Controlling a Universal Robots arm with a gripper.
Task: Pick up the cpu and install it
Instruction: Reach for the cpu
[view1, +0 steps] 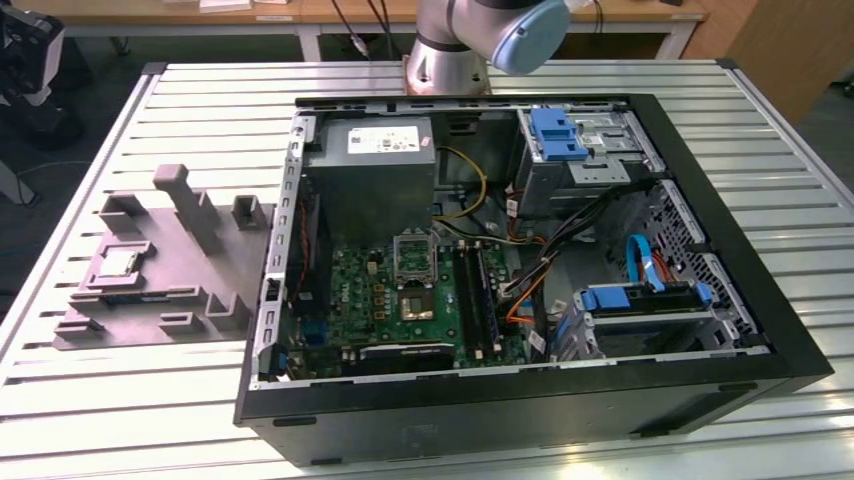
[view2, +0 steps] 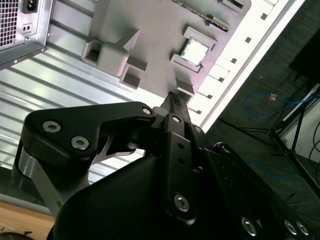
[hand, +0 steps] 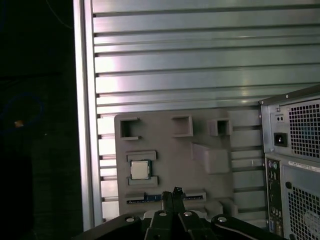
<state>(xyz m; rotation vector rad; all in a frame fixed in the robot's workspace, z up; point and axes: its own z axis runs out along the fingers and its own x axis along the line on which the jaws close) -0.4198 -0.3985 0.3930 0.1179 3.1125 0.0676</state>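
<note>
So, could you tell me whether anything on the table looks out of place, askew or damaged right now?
Nothing stands out. The cpu lies flat and square in its recess on the grey tray, the open computer case sits beside it, and the gripper, shut and empty, hangs above the tray.

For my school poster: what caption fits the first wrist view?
The cpu rests in the grey tray beside the computer case, end effector clear of it.
</note>
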